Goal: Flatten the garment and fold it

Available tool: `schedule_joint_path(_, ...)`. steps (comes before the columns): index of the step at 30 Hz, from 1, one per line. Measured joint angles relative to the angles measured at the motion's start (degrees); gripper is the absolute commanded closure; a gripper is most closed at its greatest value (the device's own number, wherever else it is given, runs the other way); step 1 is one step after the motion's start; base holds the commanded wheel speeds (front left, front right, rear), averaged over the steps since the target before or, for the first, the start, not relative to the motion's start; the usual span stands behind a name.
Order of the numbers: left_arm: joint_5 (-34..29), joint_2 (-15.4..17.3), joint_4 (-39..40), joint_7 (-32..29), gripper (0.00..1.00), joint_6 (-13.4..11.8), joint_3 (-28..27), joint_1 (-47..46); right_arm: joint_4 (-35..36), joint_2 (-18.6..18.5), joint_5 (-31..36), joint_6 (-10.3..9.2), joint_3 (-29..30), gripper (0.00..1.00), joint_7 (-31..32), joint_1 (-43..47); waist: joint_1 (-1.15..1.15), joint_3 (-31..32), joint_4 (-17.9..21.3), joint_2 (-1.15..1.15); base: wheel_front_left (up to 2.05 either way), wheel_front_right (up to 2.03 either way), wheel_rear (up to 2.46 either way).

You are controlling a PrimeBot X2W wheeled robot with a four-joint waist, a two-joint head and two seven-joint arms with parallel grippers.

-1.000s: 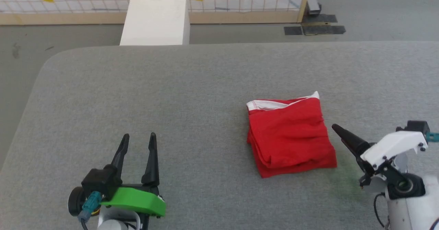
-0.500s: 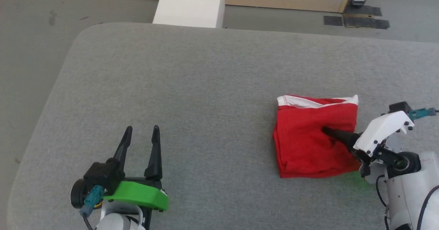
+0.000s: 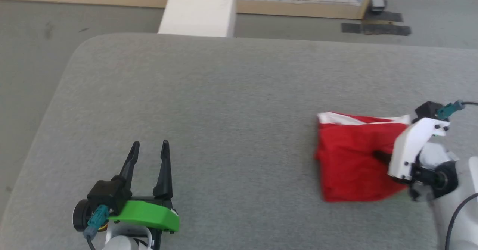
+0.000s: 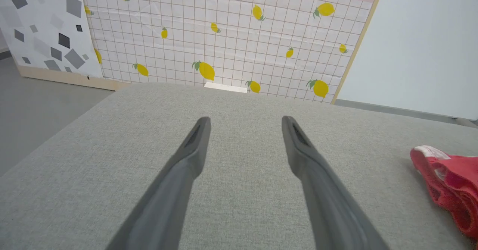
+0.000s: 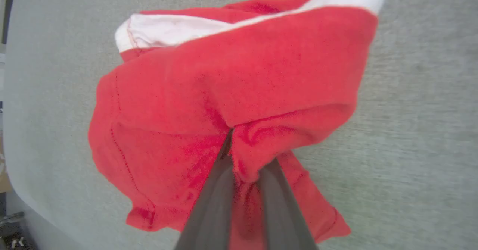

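Note:
The garment (image 3: 351, 160) is a bright red, folded bundle with a white band along its far edge, lying on the right side of the grey table (image 3: 224, 93). My right gripper (image 3: 378, 155) reaches into it from the right. In the right wrist view the right gripper (image 5: 235, 145) is shut on a pinch of the garment (image 5: 224, 78), and the fabric bunches and puckers around the fingers. My left gripper (image 3: 149, 145) stands open over bare table at the lower left, far from the cloth. In the left wrist view the left gripper (image 4: 244, 121) holds nothing, and the garment (image 4: 448, 183) shows at the right edge.
A white box (image 3: 198, 7) stands on the floor beyond the table's far edge. A lemon-patterned panel (image 4: 224, 37) rises behind it. The table's rounded left corner (image 3: 80, 46) drops to grey floor. Bare grey table lies between the two grippers.
My right gripper has moved onto the garment and shut on a fold of it, pulling the cloth up into a bunch. The head camera has shifted. The left gripper has stayed open in place.

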State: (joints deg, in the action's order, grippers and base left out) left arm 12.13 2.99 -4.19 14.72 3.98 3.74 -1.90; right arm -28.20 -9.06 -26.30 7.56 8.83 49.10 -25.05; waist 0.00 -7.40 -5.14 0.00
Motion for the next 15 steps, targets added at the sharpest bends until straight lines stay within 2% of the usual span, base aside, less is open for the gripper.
schedule_joint_path(2, -0.1, 0.0, 0.1, 0.0, 0.0, 0.1, -0.2, 0.2, 2.1, -3.2, 4.8, 0.0, -2.9, 1.0, -1.0, 0.8, 0.0, 0.2, 1.5, 0.0, 0.0, 0.0, 0.0)
schedule_joint_path(5, -0.3, 0.0, 0.1, 0.0, 0.0, 0.5, -0.2, 0.2, 3.6, -6.0, 8.8, 0.0, -4.1, 1.0, -1.8, 1.0, 0.0, 0.2, 4.0, 0.0, 0.0, 0.0, 0.0)
schedule_joint_path(10, -0.6, 0.0, 0.4, 0.0, 0.0, 0.8, 0.5, -0.5, 4.8, -9.2, 14.6, 0.0, -4.4, 1.0, -3.7, 1.3, 0.0, -0.1, 8.4, 0.0, 0.0, 0.0, 0.0)
schedule_joint_path(15, -2.7, 0.0, 1.0, 0.0, 0.0, 1.4, 0.3, -3.0, 2.9, -11.0, 19.1, 0.0, -3.0, 1.0, -9.1, 0.4, 0.0, -1.6, 13.1, 0.0, 0.0, 0.0, 0.0)
